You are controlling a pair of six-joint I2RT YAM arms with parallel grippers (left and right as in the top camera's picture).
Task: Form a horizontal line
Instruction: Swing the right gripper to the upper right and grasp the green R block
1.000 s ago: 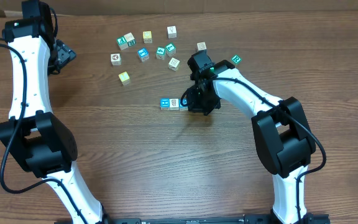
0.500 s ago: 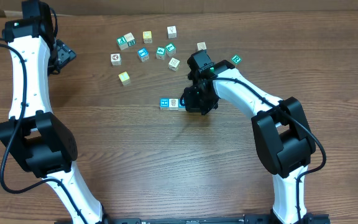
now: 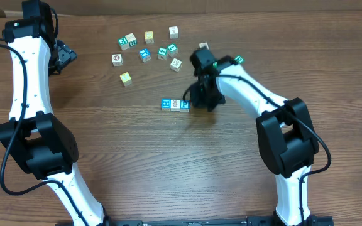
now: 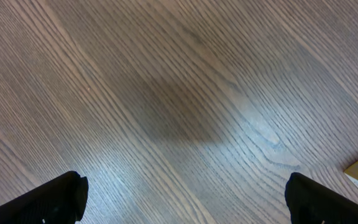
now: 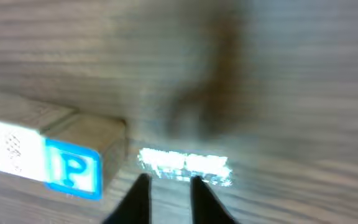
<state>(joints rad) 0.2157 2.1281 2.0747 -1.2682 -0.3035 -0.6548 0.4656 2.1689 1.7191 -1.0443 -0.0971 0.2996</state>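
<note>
Right claw [image 5: 169, 198] hangs barely parted, empty, by the horizontal line [image 3: 175, 104]; left claw [image 4: 185, 196] gapes empty; its cubes [image 5: 73, 167] look light, stiff: pinch opposite faces

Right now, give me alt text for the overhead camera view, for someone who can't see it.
A short row of three small cubes lies mid-way across the wooden table, with the right gripper at the row's right end. About a dozen loose cubes are scattered toward the far edge, and the left gripper sits far left.
</note>
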